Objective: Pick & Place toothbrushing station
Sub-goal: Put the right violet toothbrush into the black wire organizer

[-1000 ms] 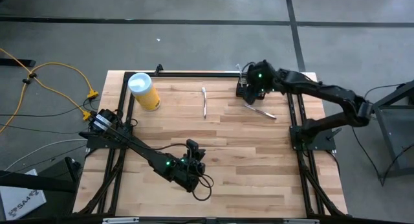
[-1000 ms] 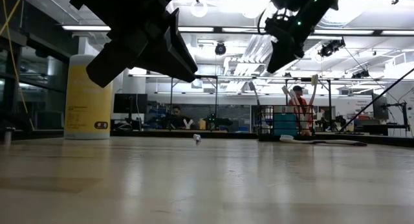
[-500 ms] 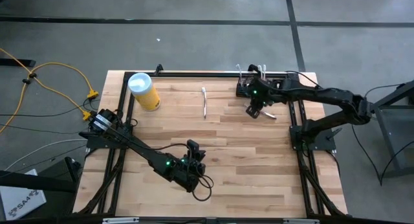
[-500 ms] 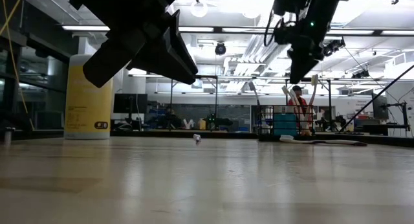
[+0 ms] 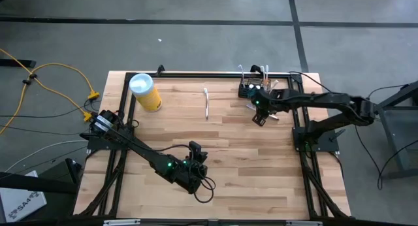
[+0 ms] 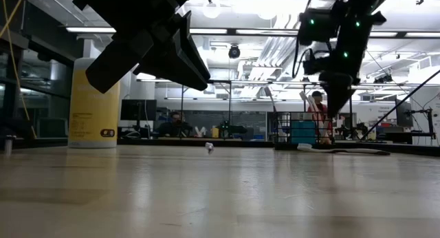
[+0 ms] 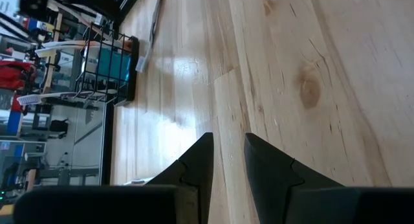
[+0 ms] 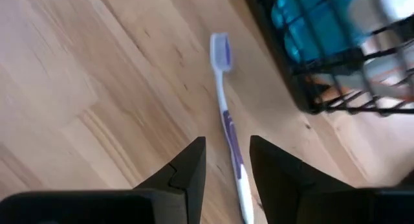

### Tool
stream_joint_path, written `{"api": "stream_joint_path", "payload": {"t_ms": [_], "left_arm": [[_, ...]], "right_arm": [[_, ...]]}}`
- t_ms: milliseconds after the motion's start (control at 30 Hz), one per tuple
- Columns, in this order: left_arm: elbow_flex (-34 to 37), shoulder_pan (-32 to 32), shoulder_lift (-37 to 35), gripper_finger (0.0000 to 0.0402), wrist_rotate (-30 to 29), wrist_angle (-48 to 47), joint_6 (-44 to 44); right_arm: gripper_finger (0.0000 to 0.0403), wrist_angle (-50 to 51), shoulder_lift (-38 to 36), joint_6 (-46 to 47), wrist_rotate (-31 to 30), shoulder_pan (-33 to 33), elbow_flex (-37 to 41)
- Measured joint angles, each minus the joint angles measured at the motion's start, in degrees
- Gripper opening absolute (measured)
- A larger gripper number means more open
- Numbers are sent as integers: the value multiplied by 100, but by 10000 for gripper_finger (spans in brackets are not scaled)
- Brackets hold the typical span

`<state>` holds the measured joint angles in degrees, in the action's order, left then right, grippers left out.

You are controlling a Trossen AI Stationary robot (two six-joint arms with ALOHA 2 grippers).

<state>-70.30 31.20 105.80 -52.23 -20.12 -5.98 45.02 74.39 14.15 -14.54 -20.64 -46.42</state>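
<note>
Your right gripper (image 8: 225, 160), fingers parted and empty, hovers over a toothbrush (image 8: 228, 122) lying beside the basket (image 8: 310, 56); grasping remains.

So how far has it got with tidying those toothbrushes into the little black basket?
Done: the basket already holds several upright toothbrushes. In hand: the right gripper, jaws open and empty, hovers over the purple toothbrush beside the basket. Left: grabbing it, plus the white toothbrush mid-table. The left gripper waits near the front.
</note>
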Motion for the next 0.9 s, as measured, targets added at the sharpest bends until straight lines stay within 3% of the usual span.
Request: {"api": "stream_joint_path", "payload": {"t_ms": [900], "left_arm": [[0,-1,0,81,-1,174,-70]], "right_arm": [[112,-1327,9,-495,122,-276,1150]]}}
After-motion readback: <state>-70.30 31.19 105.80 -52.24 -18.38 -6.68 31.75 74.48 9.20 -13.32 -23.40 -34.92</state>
